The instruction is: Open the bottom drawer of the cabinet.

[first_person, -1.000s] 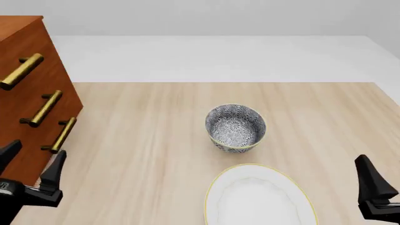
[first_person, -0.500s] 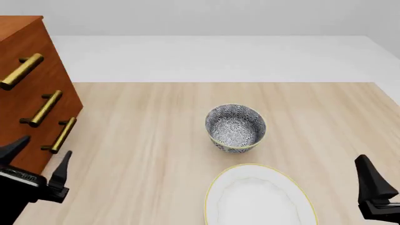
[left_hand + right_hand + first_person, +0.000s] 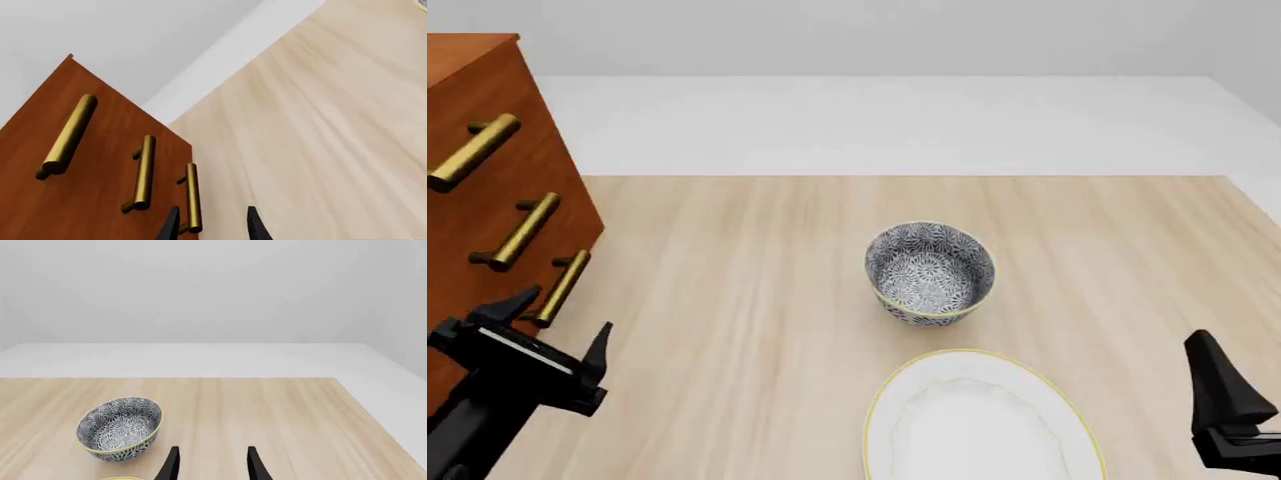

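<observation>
Left gripper (image 3: 557,330) low at near left, fingers (image 3: 597,345) spread; right gripper (image 3: 210,465) parked near right, fingers apart.

You have the cabinet (image 3: 487,200) at about nine o'clock on the table, hard against the left edge of the front view: a tall reddish-brown wooden chest, its front turned toward the table's middle, carrying three brass bar handles stacked one above another. The bottom drawer (image 3: 521,325) is the lowest of the three and sits shut, its face flush with the fronts above it. Its brass handle (image 3: 561,288) runs along the drawer front on two short posts, standing clear of the wood.
</observation>
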Robot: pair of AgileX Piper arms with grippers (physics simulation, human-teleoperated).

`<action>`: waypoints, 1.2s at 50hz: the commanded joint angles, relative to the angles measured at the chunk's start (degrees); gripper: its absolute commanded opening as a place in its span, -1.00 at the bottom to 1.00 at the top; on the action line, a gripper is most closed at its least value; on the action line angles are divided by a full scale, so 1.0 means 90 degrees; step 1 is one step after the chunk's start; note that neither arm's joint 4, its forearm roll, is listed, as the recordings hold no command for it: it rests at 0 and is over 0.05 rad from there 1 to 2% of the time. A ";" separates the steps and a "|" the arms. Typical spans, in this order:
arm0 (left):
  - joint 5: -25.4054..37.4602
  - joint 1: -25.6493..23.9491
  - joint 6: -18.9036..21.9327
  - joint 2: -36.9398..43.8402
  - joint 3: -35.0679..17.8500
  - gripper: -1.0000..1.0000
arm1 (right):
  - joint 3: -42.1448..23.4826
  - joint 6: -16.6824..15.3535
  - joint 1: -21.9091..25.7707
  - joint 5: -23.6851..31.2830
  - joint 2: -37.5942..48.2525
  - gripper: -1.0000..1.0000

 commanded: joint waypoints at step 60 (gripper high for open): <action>-0.1640 0.0824 0.1432 0.1966 0.0001 1.00 | 0.0000 -0.0001 0.0000 0.0000 0.0000 1.00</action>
